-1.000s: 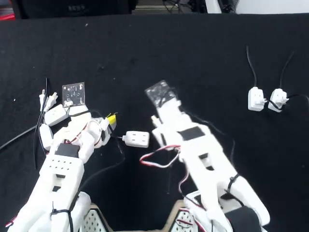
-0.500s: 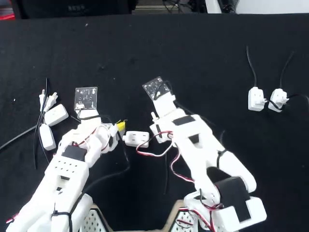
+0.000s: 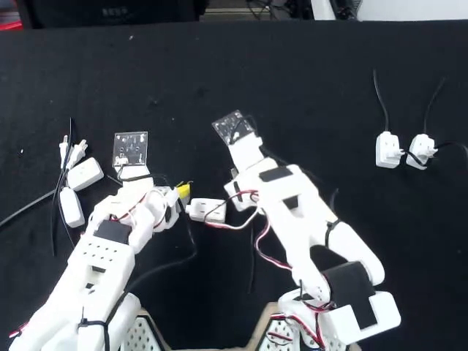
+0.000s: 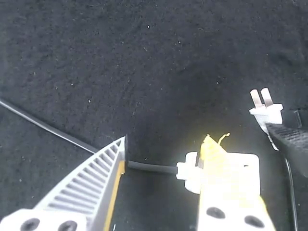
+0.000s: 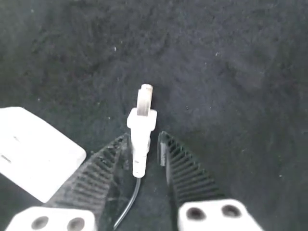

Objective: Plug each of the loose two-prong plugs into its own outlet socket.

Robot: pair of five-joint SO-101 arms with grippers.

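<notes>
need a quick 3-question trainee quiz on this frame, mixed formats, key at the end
1. True or false: the right gripper holds a two-prong plug.
2. Multiple choice: in the high view, the outlet socket nearest that plug lies A) between the two arms, B) at the table's far right edge, C) behind the left arm's base.
3. Fill in: one finger of the left gripper is ____ in colour.

Key: 1 true; 2 A; 3 yellow.

The cloth (image 3: 292,80) is matt, fuzzy black; the plug (image 5: 141,132) is smooth white plastic with metal prongs (image 5: 144,100).
</notes>
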